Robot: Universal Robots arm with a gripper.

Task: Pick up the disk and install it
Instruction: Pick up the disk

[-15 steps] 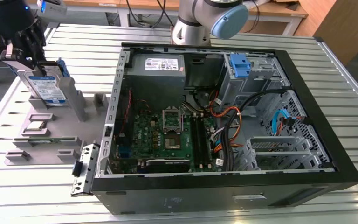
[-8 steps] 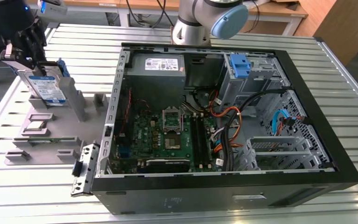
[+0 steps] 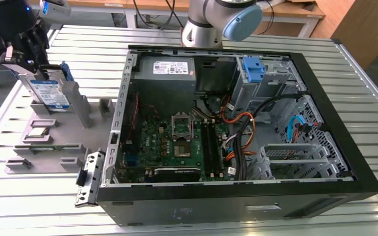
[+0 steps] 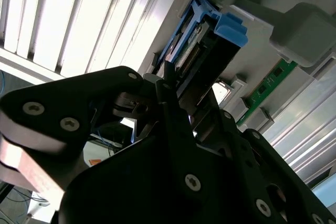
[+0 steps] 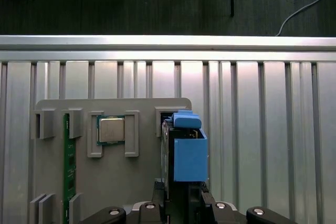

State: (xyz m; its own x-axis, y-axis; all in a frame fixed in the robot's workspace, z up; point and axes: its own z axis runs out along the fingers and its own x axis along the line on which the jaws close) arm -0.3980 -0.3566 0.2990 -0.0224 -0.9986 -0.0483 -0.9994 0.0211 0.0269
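Observation:
The disk [image 3: 49,93] stands on edge in a slot of the grey holder plate [image 3: 64,142] at the exterior view's left, its blue-and-white label facing out. My gripper [image 3: 40,69] is directly above it, with its black fingers down over the disk's top edge. In the first wrist view the disk [image 5: 189,156] is edge-on with its blue carrier, and my gripper [image 5: 181,195] has a finger tight against each side. The second wrist view has the carrier's blue tab [image 4: 231,30] beyond my gripper [image 4: 178,95]. The disk's lower edge still sits in the slot.
The open computer case [image 3: 320,98] lies to the exterior view's right, with a blue bracket [image 3: 253,69] in its bay and a grey power supply [image 3: 173,67]. A processor chip [image 5: 111,129] and a green memory stick [image 5: 66,171] rest on the holder plate. The arm's base [image 3: 202,24] stands behind the case.

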